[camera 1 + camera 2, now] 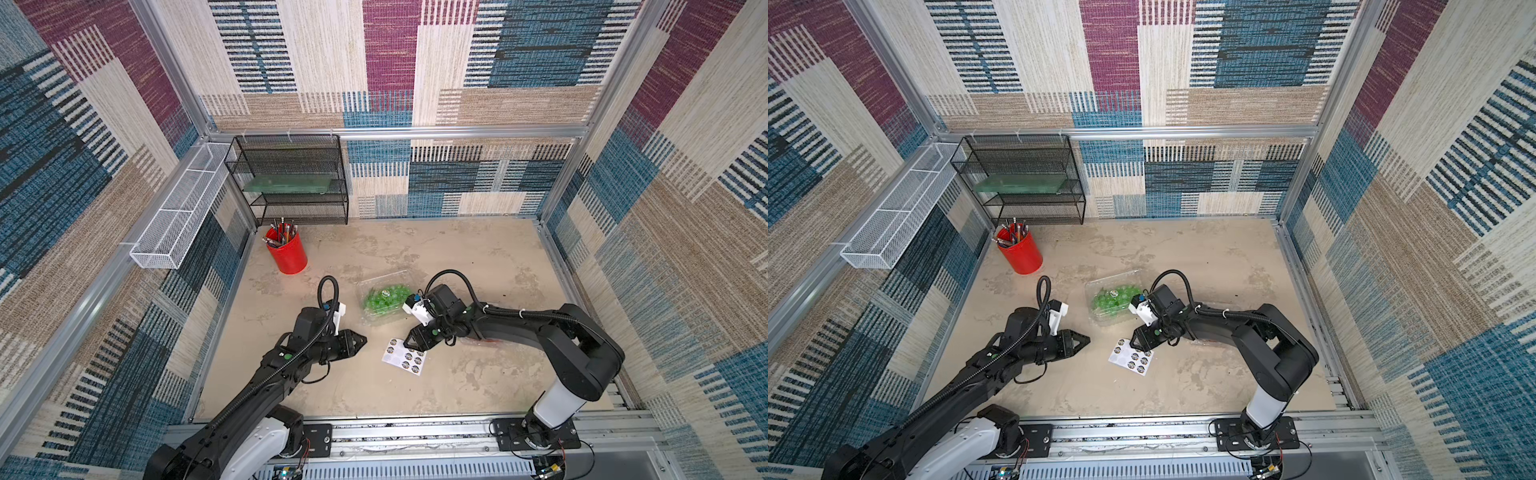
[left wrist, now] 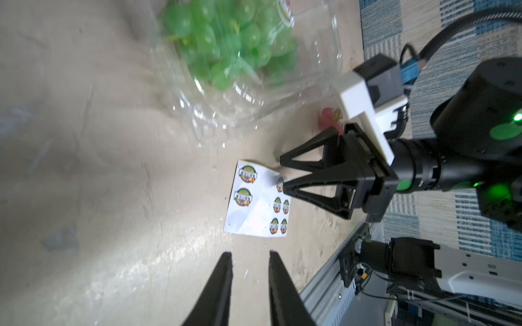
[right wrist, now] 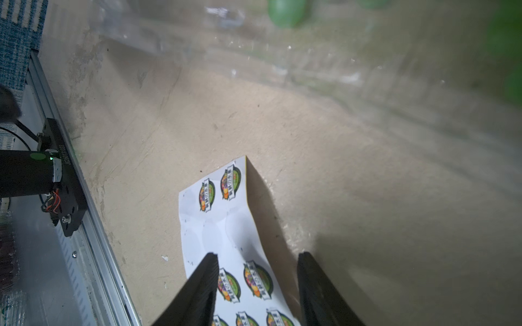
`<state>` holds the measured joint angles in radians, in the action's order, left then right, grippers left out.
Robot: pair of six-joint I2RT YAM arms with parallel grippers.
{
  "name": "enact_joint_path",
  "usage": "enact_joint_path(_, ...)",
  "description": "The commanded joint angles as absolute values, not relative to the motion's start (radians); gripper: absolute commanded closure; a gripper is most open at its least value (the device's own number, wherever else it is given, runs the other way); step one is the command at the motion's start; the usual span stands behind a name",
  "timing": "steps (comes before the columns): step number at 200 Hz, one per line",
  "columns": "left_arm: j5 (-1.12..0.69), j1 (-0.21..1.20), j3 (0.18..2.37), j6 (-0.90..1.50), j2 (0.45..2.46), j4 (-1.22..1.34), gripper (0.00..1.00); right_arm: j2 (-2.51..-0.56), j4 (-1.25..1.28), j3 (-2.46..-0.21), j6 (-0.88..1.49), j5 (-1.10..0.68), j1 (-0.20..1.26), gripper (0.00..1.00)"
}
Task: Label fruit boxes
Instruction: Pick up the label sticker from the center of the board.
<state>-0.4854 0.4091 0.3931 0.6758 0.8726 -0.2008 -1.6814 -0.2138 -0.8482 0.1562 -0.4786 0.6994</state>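
while left claw [image 2: 249,254] and right claw [image 2: 282,175] stand parted, green grape box [image 1: 384,297] lies long-axis crosswise.

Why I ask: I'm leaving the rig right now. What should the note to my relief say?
Left gripper: jaws slightly apart, empty, hovering short of the sheet.
Right gripper: open, down at the sheet's curled edge, one fingertip at a sticker; nothing gripped.
Green box: beside the sheet, with a round lid label.
Red box: mostly hidden behind the right arm; can't tell whether it is labelled.
Done: green box looks labelled.
Left: peel a sticker and label the red box.
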Motion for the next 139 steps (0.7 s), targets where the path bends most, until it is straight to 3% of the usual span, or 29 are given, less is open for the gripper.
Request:
enact_joint_path(1, -0.499, 0.428, 0.351, 0.762, 0.841, -0.151, 0.82, -1.686, -0.184, -0.850, 0.151, -0.481, 0.703, 0.49)
enact_joint_path(54, -0.513, 0.487, 0.290, 0.737, 0.852, -0.150, 0.88, -1.694, -0.203, -0.845, 0.140, -0.538, 0.719, 0.50)
enact_joint_path(139, -0.550, 0.512, 0.314, 0.644, 1.080, -0.117, 0.89, -1.703, -0.134, -0.809, 0.189, -0.622, 0.738, 0.52)
